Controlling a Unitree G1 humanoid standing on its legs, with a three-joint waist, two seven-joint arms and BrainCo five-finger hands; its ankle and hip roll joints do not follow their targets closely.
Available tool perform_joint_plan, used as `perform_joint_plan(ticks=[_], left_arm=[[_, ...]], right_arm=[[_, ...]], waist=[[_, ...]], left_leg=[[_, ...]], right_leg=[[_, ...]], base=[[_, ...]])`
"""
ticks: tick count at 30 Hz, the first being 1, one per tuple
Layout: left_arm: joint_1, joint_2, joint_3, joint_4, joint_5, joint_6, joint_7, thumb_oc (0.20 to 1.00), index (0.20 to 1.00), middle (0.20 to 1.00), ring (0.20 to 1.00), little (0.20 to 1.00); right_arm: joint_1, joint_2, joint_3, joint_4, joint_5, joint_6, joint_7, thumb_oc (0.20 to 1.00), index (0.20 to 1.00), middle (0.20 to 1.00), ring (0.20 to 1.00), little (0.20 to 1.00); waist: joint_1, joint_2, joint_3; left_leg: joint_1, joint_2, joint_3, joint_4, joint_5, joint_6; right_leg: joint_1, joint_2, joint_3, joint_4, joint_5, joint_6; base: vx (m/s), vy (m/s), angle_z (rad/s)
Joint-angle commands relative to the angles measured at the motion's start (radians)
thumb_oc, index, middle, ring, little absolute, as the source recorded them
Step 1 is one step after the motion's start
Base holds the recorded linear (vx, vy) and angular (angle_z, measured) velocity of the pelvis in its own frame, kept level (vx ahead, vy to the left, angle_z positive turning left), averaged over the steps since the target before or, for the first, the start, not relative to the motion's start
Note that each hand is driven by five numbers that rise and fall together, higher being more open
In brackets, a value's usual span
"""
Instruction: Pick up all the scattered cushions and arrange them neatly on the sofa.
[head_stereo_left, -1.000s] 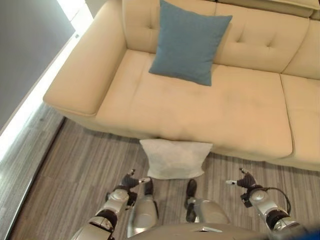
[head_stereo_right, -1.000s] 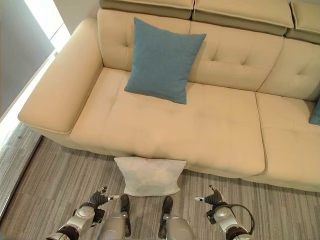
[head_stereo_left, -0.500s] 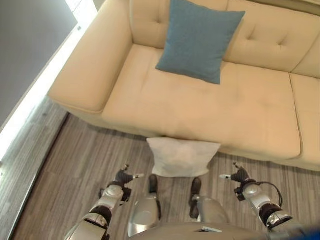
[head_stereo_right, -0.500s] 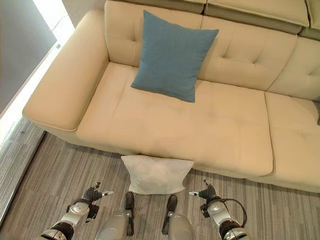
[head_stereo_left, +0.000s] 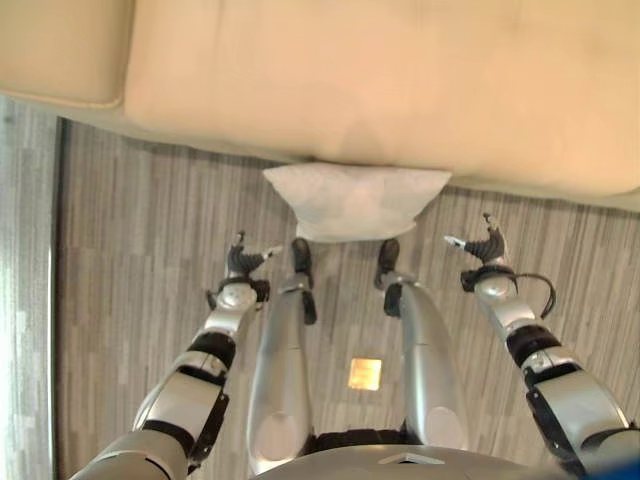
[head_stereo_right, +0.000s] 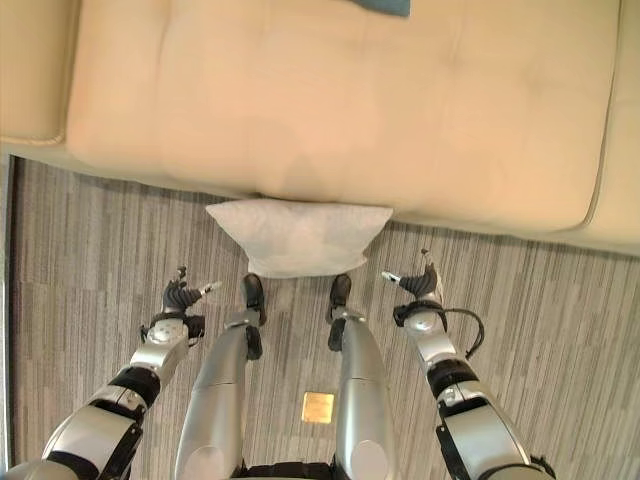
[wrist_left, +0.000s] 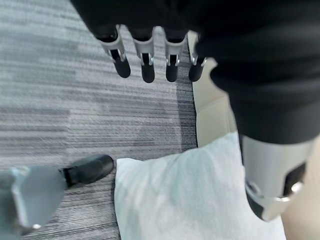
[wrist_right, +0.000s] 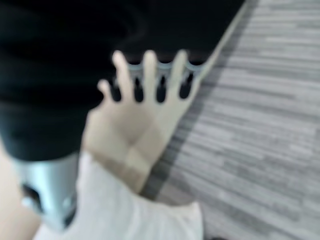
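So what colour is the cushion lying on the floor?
White; the cushion shows best in the right eye view.

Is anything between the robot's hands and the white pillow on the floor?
Nothing visible. The white cushion lies against the sofa front, with bare floor between it and the open left hand and right hand.

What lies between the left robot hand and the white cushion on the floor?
Bare grey striped floor separates the left robot hand from the white cushion, as the left eye view shows.
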Motion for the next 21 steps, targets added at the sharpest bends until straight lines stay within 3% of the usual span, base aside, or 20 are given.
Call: perform_joint_plan(ticks=[1,14,21], left_arm=[[0.047,0.0,-0.017,-0.029,-0.022,-0.033,0.053,1.0,1.0,1.0,1.0,1.0],[-0.061,-0.021,-0.033,0.002,-0.017,-0.017,0.103,1.0,1.0,1.0,1.0,1.0],[-0.101,-0.015,-0.03,-0.012,-0.035,-0.016,0.128,1.0,1.0,1.0,1.0,1.0]], right_arm=[[0.069,-0.054,0.007,-0.059,0.03,-0.041,-0.076,1.0,1.0,1.0,1.0,1.0],[-0.014,-0.053,0.014,-0.046,0.074,-0.071,-0.092,1.0,1.0,1.0,1.0,1.0],[-0.037,-0.085,-0.011,-0.138,0.069,-0.086,-0.13,1.0,1.0,1.0,1.0,1.0]], waist=[[-0.001,0.019,-0.106],[-0.011,0.018,-0.144],[-0.021,0.012,-0.159]], left_leg=[[-0.074,-0.006,-0.059,0.088,-0.121,0.009],[-0.337,-0.014,-0.087,0.254,-0.168,0.033],[-0.505,-0.019,-0.105,0.368,-0.201,0.042]], right_leg=[[-0.022,-0.013,0.03,-0.067,0.024,0.074],[-0.276,-0.029,0.059,0.097,-0.004,0.065],[-0.442,-0.028,0.071,0.216,-0.032,0.056]], base=[[-0.06,0.046,-0.1],[-0.01,0.012,-0.02],[0.04,0.025,-0.03]])
